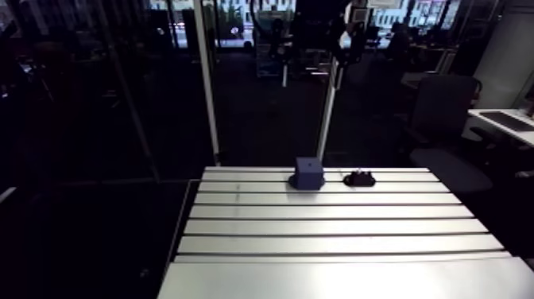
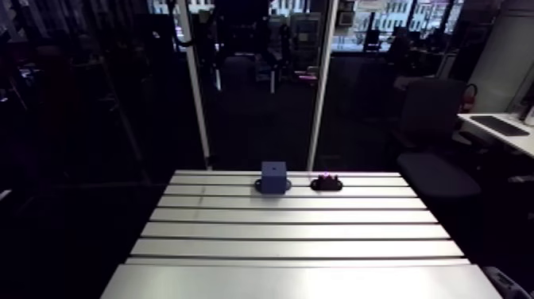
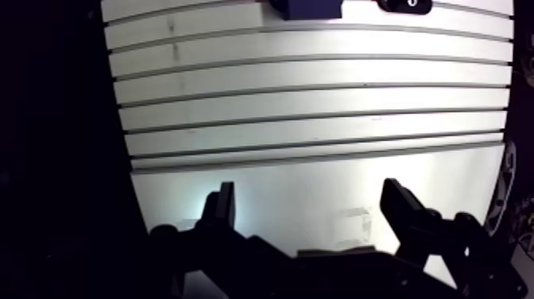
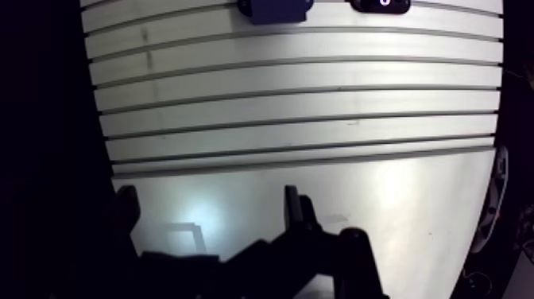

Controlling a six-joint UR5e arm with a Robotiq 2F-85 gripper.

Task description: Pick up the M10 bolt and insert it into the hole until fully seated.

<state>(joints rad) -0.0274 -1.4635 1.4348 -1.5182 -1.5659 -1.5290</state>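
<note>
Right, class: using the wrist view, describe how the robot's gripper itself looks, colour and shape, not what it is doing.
The gripper shows black all over. Its two fingers are flat, blocky bars with squared tips, each widening lower down into chunky jointed links on a dark body. No markings can be made out.

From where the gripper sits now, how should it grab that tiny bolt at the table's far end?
Probably by its top end, coming straight down. The bolt seems to stand upright in a black holder, so only that end is exposed, and the blue block stands beside it. The open gripper would straddle it from above.
</note>
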